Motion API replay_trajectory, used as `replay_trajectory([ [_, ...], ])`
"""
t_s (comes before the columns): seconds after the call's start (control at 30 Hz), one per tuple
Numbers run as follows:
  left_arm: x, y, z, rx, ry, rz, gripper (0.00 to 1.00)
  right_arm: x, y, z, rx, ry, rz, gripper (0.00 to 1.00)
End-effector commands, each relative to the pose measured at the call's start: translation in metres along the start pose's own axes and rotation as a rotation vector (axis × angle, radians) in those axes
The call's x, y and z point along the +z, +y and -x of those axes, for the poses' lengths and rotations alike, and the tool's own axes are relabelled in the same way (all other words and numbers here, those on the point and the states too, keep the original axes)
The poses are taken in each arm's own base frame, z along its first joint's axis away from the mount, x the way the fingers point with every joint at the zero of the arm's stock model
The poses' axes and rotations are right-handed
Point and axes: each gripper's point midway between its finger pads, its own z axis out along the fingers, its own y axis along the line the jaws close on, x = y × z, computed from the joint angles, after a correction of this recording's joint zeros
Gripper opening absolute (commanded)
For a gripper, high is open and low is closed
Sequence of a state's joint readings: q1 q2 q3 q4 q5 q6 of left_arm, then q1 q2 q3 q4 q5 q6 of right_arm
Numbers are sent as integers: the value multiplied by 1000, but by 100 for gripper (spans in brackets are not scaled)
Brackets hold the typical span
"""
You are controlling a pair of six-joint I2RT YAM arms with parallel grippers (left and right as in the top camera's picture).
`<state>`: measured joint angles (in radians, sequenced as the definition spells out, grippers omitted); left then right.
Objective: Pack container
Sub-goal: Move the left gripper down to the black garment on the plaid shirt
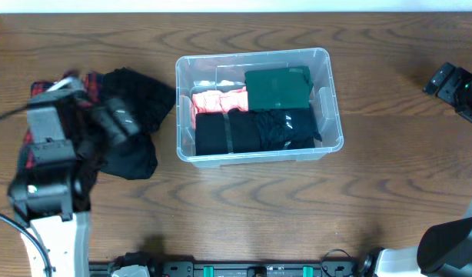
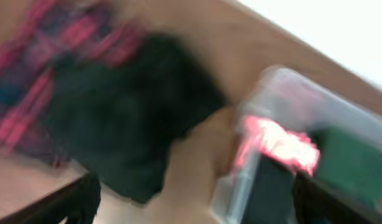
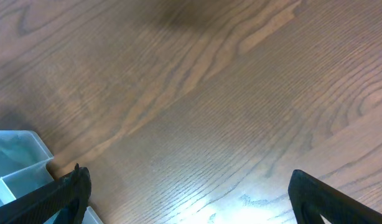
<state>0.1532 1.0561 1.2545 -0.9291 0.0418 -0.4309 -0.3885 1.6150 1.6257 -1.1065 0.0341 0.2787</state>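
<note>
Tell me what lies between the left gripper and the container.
A crumpled black garment lies between the left gripper and the container, clearest in the overhead view.

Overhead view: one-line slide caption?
Clear plastic rectangular bin holds folded pink, green and black clothes; black and red-plaid garments lie outside, left.

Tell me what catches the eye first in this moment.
The clear container at mid-table stands out, holding folded clothes: a green piece on the far side, a pink one beside it, black ones along the near side. Left of it lies a loose heap of black and red-plaid clothing, with the left gripper open above it.
</note>
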Motion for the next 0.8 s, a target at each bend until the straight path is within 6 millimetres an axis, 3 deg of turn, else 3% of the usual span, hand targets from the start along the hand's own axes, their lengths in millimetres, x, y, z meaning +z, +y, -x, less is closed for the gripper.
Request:
replay_trajectory([
  [0.0,8,33,10,-379,-29,78,98,2,-2,-1,16,6,-7,99],
  [0.23,34,65,-4,-526,43,23,98,2,-2,-1,16,6,-7,99],
  [0.57,87,122,-46,-660,76,16,98,2,-2,-1,16,6,-7,99],
  [0.77,111,136,-69,-630,134,37,98,2,-2,-1,16,6,-7,99],
])
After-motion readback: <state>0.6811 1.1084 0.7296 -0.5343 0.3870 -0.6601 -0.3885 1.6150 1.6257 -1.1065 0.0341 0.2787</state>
